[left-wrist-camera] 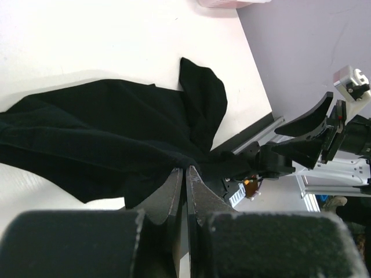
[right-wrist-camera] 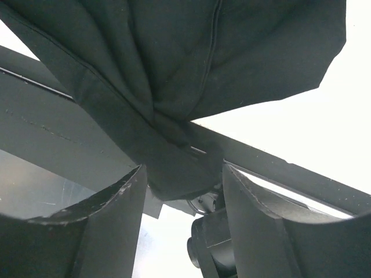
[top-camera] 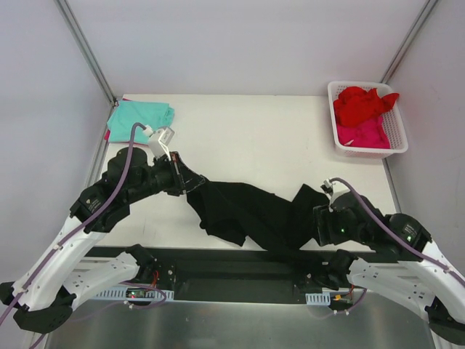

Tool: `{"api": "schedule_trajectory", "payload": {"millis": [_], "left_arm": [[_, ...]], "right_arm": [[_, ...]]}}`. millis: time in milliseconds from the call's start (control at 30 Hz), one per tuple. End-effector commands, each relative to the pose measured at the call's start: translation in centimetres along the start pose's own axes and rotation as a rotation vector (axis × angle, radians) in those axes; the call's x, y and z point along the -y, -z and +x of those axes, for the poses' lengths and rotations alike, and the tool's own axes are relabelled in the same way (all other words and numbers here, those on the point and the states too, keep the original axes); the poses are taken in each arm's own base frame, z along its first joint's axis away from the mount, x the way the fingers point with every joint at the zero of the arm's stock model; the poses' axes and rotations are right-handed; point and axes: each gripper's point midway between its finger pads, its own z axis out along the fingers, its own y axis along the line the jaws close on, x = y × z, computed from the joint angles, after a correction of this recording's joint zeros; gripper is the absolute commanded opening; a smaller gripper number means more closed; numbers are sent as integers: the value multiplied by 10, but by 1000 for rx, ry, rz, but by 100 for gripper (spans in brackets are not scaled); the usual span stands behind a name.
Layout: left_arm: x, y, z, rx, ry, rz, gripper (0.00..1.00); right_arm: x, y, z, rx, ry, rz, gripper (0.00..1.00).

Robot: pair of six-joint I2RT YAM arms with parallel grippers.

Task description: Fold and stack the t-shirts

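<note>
One black t-shirt lies stretched lengthwise left to right.

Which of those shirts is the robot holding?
The black shirt, pinched by the left gripper; the teal one lies apart, red and pink sit in the basket.

You see a white table w/ plain pale-grey walls behind it and at both sides. Two metal posts rise from the table's far corners. Along its near edge runs a black rail, then a brushed steel sheet. Light is even, shadows on table soft.
</note>
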Motion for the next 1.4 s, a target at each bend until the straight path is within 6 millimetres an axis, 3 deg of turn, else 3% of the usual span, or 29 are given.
{"api": "schedule_trajectory", "payload": {"millis": [0, 133, 267, 500, 633, 1100, 1367], "left_arm": [[-3, -12, -7, 7, 0, -14, 0], [-7, -19, -5, -7, -3, -29, 0], [-12, -22, -1, -19, -6, -42, 0], [-29, -29, 9, -33, -1, -96, 0], [-28, -32, 8, -34, -2, -97, 0], [-24, -37, 9, -47, 15, -75, 0], [-21, -37, 6, -40, 9, -67, 0]], "right_arm": [[2, -1, -3, 0, -6, 25, 59], [10, -1, -7, 8, 4, 73, 61], [30, -10, 14, -64, -29, 193, 64], [16, -34, 62, -168, -212, 116, 57], [11, -35, 71, -159, -268, 67, 56], [-9, -48, 93, -257, -269, -35, 53], [-9, -46, 86, -265, -241, -15, 48]]}}
